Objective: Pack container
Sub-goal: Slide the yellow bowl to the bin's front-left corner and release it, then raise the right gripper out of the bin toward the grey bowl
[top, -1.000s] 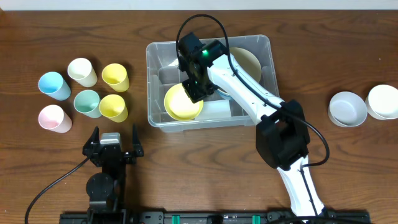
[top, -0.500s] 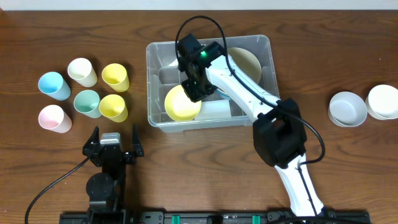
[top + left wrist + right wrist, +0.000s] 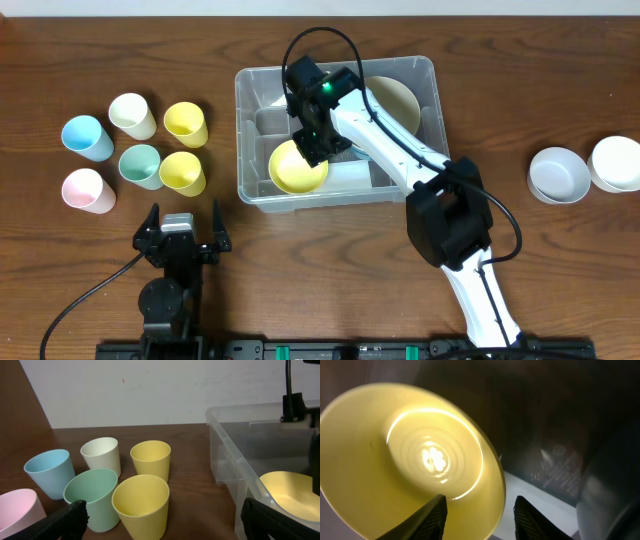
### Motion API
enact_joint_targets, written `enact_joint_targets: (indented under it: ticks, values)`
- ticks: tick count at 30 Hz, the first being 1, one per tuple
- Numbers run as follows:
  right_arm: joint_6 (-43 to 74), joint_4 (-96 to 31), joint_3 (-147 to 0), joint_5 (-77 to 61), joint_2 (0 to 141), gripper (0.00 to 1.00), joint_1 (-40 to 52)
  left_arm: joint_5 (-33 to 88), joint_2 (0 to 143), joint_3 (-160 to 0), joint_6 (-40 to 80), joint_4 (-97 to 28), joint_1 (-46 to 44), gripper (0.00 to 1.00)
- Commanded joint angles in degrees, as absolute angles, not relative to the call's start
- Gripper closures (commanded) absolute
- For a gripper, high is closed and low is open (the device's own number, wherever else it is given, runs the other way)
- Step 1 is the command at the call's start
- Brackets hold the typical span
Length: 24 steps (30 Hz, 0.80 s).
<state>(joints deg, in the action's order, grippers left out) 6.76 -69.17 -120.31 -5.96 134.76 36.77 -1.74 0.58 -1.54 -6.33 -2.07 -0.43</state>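
Observation:
The container (image 3: 250,82) is a large clear bin at the table's middle; its near wall (image 3: 235,457) also shows in the left wrist view. A yellow bowl (image 3: 296,168) lies in its front left part. My right gripper (image 3: 318,146) hangs over the bowl's right edge, open. In the right wrist view the right gripper (image 3: 480,510) straddles the rim of the yellow bowl (image 3: 410,445), one finger over the inside, one outside, neither pressing it. My left gripper (image 3: 183,236) rests open near the table's front, holding nothing.
A beige bowl (image 3: 396,100) sits in the container's back right. Several pastel cups stand left of the bin, among them a blue one (image 3: 85,137), a green one (image 3: 92,492) and a yellow one (image 3: 141,505). Two white bowls (image 3: 558,175) stand far right.
My right gripper's jaws have spread apart over the yellow bowl's rim, and the bowl still lies in the bin. The left arm has not moved.

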Motion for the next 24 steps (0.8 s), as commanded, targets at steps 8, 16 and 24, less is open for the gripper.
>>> enact_joint_targets:
  ticks: [8, 16, 24]
  values:
    - [6.7, -81.2, -141.1, -5.8, 134.8, 0.56, 35.5, -3.0, 0.3, -0.2, -7.3, -3.9, -0.2, 0.02]
    - [10.7, -91.4, -151.9, -4.3, 134.8, 0.53, 25.3, -3.0, 0.3, -0.2, -7.3, -3.9, -0.2, 0.02]
    - [10.5, -97.3, -151.9, -4.3, 134.7, 0.57, 8.9, -3.0, 0.3, -0.2, -7.3, -3.9, -0.2, 0.02]
